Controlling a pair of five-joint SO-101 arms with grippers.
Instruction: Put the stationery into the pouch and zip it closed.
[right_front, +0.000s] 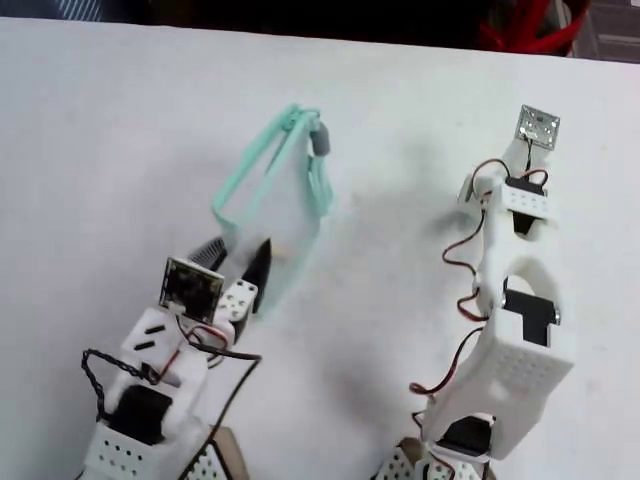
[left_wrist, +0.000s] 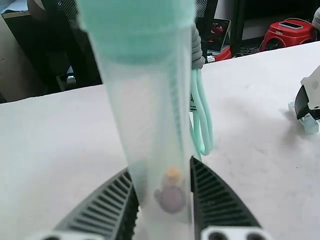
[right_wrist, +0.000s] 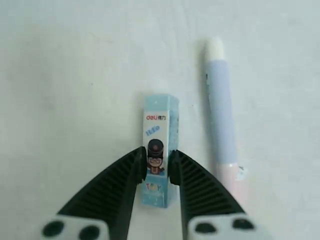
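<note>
The task is only just getting going, by my reading. The left gripper (left_wrist: 161, 170) is pinching the near end of the mint-green translucent pouch (right_front: 275, 210), jaws pressed on both of its faces, and is propping it up on edge left of the middle of the tabletop (right_front: 100, 130). The pouch is pointing away toward the far edge. Its mint rim is spreading apart along the top, so the mouth seems to be standing open, with the grey zip pull (right_front: 320, 140) sitting at the far end beside a dangling mint loop (left_wrist: 202, 120). A small orange and purple shape is showing through the wall near the jaws; whether it is print or an item inside I cannot tell.

On the right half of the tabletop, the right gripper (right_wrist: 157, 159) is closing its tips against the two long sides of a light-blue eraser (right_wrist: 159, 130) that is lying flat. A lilac and pink pen (right_wrist: 221, 115) with a white cap is lying just beside the eraser, parallel and apart from it.

So both items are waiting outside the pouch, and zipping is remaining too.
</note>
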